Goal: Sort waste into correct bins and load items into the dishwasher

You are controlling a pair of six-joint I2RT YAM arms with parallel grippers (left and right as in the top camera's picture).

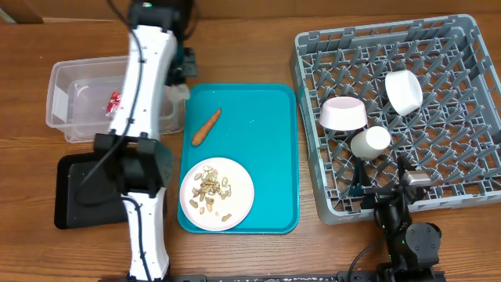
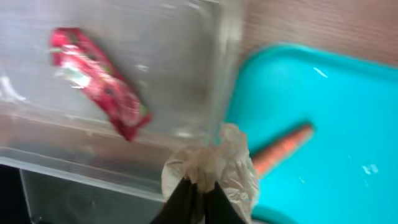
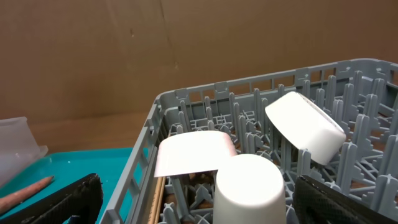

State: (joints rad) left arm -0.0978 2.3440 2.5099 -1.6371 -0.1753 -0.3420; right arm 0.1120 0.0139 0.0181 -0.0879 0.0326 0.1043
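While your left gripper (image 2: pixel 198 188) clamps the paper wad (image 2: pixel 214 163), the wrapper (image 2: pixel 99 81) lies diagonally in the tub (image 2: pixel 227 68), print unreadable; right gripper (image 3: pixel 199 208) gapes.

We saw the left arm (image 1: pixel 145 74) built of long white shells, with black joint housings between them! A thin black cable ran along the white link, and a small green light glowed at its far end. The right arm (image 1: pixel 407 227) was black all over and rounded at the joint, with a pale grey block on top and a black cable curling beside it. The left fingers (image 2: pixel 180 202) showed as dark, narrow tips; the right fingers (image 3: pixel 65 199) were black and finely textured.
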